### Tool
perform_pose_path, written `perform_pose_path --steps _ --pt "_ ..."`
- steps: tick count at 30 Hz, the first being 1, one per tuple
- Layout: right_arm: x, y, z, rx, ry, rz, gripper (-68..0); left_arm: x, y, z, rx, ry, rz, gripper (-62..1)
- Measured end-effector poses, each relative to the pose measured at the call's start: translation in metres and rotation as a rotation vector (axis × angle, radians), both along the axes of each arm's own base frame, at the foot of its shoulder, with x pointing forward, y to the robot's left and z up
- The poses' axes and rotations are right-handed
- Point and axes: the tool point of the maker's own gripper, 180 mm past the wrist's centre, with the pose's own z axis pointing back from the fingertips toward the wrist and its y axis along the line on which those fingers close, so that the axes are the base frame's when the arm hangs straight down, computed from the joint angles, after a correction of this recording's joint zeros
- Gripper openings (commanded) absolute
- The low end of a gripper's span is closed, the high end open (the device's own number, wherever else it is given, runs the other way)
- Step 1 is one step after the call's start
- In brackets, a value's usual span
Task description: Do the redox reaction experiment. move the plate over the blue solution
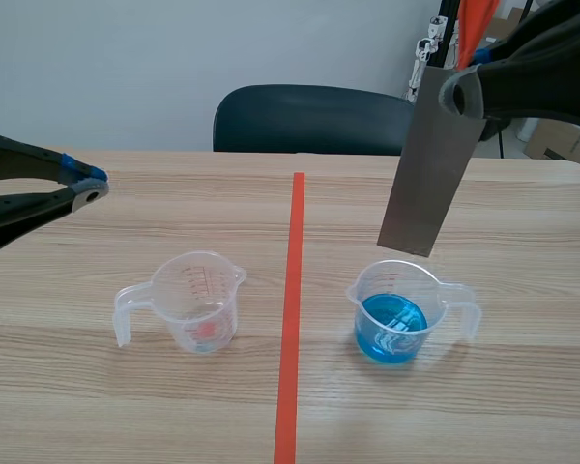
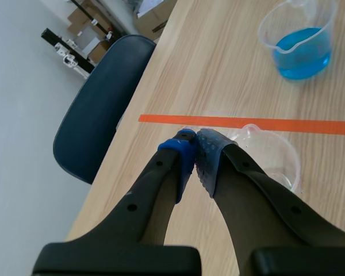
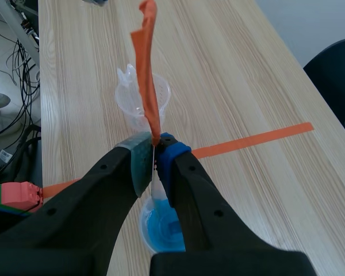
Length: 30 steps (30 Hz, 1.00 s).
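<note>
One empty clear plastic cup [image 1: 195, 302] sits lower left, a matching cup of blue solution [image 1: 394, 314] lower right. Upper right, the right gripper [image 1: 461, 97] clamps a flat grey metal plate [image 1: 425, 169] above it. The left gripper [image 1: 90, 186] is closed, empty.

light: bright, even, diffuse | shadows: faint, soft-edged on the table [image 1: 522, 406] right under the empty beaker [image 1: 201, 302] and the beaker of blue solution [image 1: 394, 314] | glare: small white glints on the liquid; plate [image 1: 427, 164] dull, unshining | far wall [image 1: 126, 68] evenly lit | table as bright near as far
</note>
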Motion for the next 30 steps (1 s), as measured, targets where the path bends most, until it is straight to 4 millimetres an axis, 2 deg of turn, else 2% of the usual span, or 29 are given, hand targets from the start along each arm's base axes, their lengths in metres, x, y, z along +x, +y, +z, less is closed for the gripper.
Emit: perform_pose_path --steps 11,16,25,30 --pt "0.000 0.000 0.000 -0.001 0.000 0.000 -67.1 0.007 -0.041 -0.019 0.092 -0.032 -0.077 -57.3" --pt "0.000 0.000 0.000 -0.001 0.000 0.000 -67.1 0.011 -0.055 -0.019 0.085 -0.043 -0.101 -57.3" --pt "0.000 0.000 -0.001 -0.004 0.001 0.000 -67.1 -0.002 -0.077 -0.027 0.093 0.023 -0.209 -57.3" --pt "0.000 0.000 -0.001 -0.004 0.001 0.000 -67.1 0.004 -0.090 -0.024 0.082 0.010 -0.210 -57.3"
